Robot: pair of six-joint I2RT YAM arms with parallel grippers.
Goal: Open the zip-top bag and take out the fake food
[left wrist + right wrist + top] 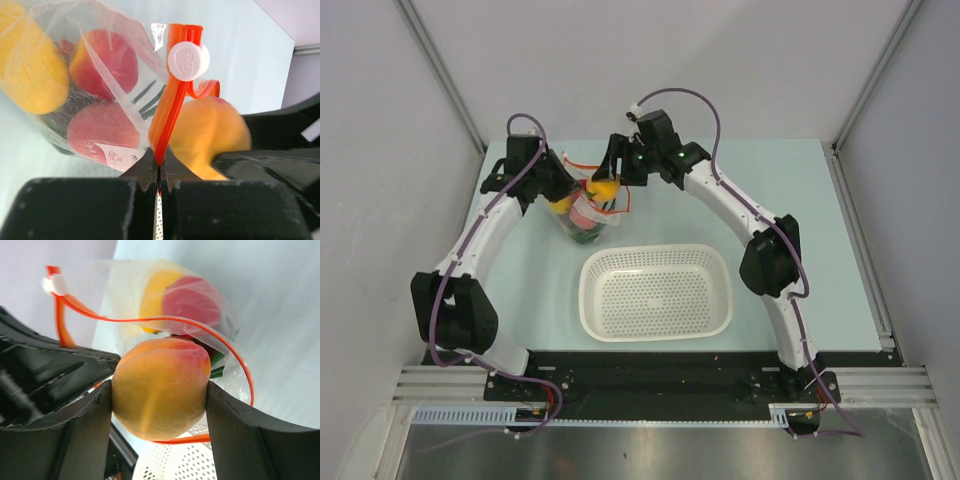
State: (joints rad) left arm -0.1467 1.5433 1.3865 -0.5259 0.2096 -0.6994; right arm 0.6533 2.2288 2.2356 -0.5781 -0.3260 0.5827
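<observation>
The clear zip-top bag [582, 217] hangs above the table's back left, its mouth open. My left gripper [560, 183] is shut on its red-orange zip strip [169, 112], which carries a white slider [188, 60]. Inside the bag I see red fruits [104, 130] and a yellow piece [30, 67], with green stalks [216, 365] showing. My right gripper [610, 178] is shut on a yellow-orange peach [161, 387], held at the bag's mouth; it also shows in the left wrist view [210, 135].
A white perforated basket [657, 291] stands on the pale table in front of the bag, nearer the arm bases. Grey walls close the back and sides.
</observation>
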